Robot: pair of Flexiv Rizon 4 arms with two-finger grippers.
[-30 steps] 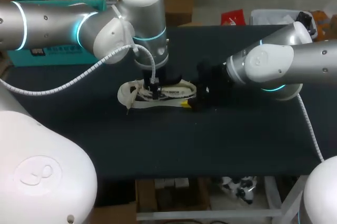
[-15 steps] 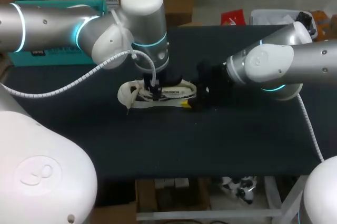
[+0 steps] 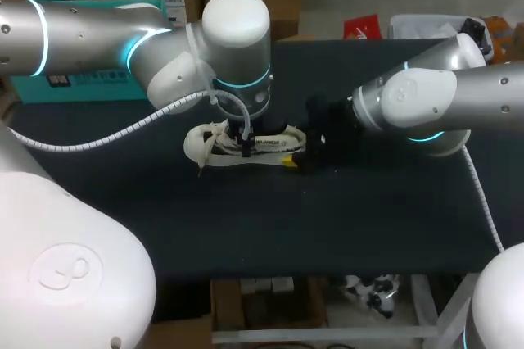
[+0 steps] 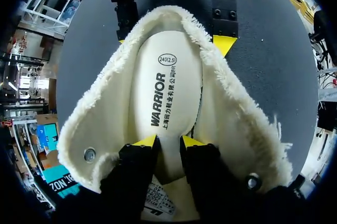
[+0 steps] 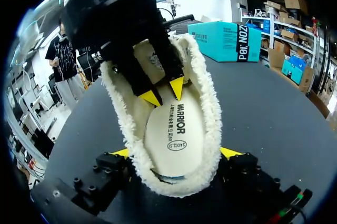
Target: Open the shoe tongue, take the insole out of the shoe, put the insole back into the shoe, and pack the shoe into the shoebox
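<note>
Your left jaws slid right and now sit slightly apart on the insole (image 4: 168, 92) inside the shoe (image 3: 196, 144), centre frame on the worktop (image 3: 327, 226). Right jaws clamp its heel. Insole grab looks next.

1. Our left arm (image 3: 205, 54) has swung a little toward the right of the frame. Its big round end now sits nearer the middle.
2. Our left gripper (image 3: 246, 144) has slid a bit right along the shoe (image 3: 196, 146).
</note>
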